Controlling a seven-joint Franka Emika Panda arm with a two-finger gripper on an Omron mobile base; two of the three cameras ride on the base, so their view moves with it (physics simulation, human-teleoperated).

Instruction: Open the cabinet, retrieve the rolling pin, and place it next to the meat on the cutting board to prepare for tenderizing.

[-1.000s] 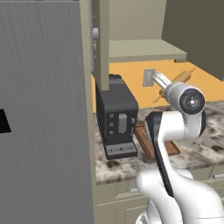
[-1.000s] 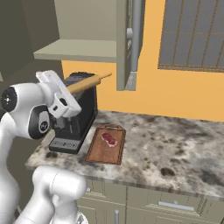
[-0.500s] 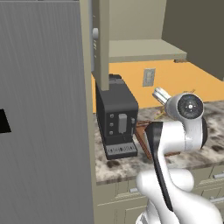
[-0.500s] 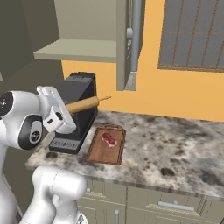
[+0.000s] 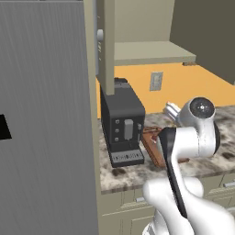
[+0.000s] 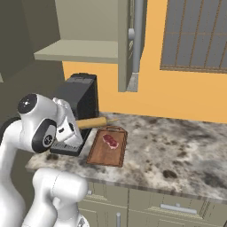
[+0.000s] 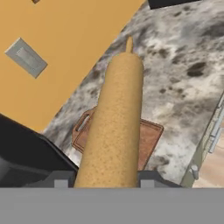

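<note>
My gripper (image 6: 74, 126) is shut on one end of the rolling pin (image 6: 93, 122), a light-brown wooden cylinder held nearly level above the counter. Its free end reaches over the far left corner of the cutting board (image 6: 103, 154). The red meat (image 6: 111, 141) lies on the far half of that board. In the hand view the rolling pin (image 7: 116, 122) runs straight out between the fingers (image 7: 61, 180), with the cutting board (image 7: 151, 139) beneath it and the meat hidden. The cabinet (image 6: 125, 44) stands open above, its shelf (image 6: 75, 49) bare.
A black coffee machine (image 6: 80, 97) stands just left of the board, close to my wrist. The open cabinet door (image 5: 108, 46) hangs over it. A tall grey panel (image 5: 46, 128) walls the left. The speckled counter (image 6: 177, 150) runs right under a window (image 6: 195, 35). A wall outlet (image 5: 156, 81) sits behind.
The arm has come down with the rolling pin in its grip, from near shelf height to just above the counter by the cutting board.
</note>
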